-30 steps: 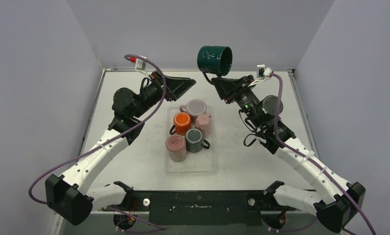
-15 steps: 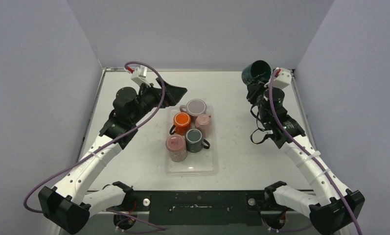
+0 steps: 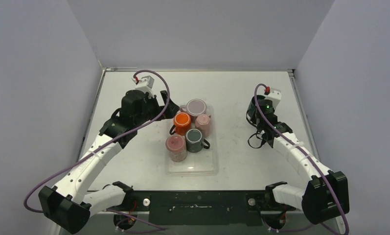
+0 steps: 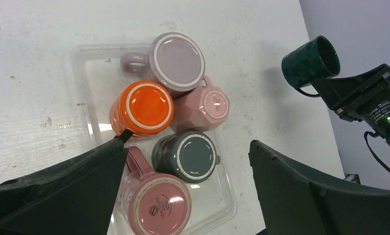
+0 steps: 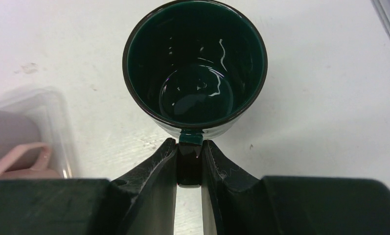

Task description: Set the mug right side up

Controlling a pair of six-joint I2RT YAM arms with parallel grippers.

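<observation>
One pink mug (image 4: 158,209) base stamped "spectrum"; green mug (image 5: 195,95) handle pinched.

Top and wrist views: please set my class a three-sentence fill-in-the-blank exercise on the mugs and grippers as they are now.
1. The right gripper is shut on the dark green mug, pinching its ____.
2. The number of upside-down mugs standing in the clear tray is ____.
3. The left gripper hovers above that tray with its jaws ____.

Missing words: handle; five; open.
</observation>
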